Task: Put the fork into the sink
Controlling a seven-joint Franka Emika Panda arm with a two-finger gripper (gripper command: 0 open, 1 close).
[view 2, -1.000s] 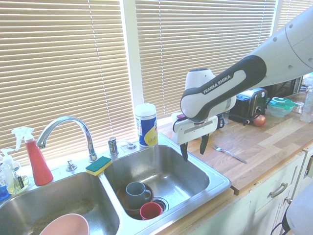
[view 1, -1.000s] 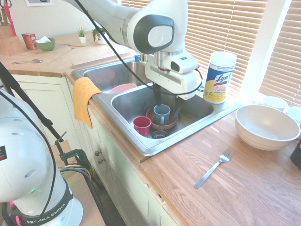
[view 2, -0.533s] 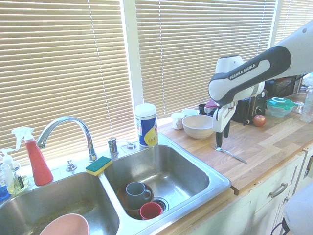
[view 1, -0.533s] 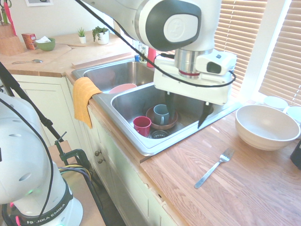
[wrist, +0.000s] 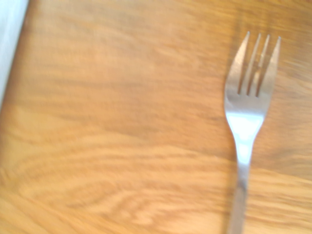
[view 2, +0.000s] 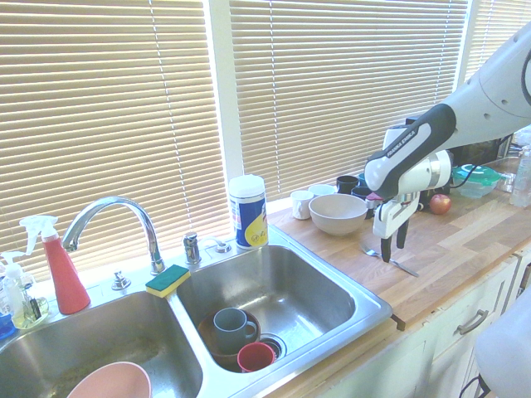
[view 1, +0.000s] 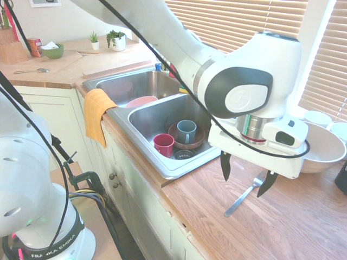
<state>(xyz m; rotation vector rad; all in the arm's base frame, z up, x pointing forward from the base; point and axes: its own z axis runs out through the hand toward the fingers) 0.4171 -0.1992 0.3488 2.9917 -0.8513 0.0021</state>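
Swung from the sink (view 1: 171, 174) to above the fork (view 1: 242, 199), the open, empty gripper (view 1: 245, 182) could miss the flat handle by closing too high.

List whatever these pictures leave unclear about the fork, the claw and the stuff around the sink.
- Fork: the handle's end is cut off by the wrist view's edge.
- Claw: its height above the counter can't be judged from either exterior view.
- Cream bowl: partly hidden behind the claw's housing in the first exterior view.
- Pink bowl: cut off by the second exterior view's bottom edge.
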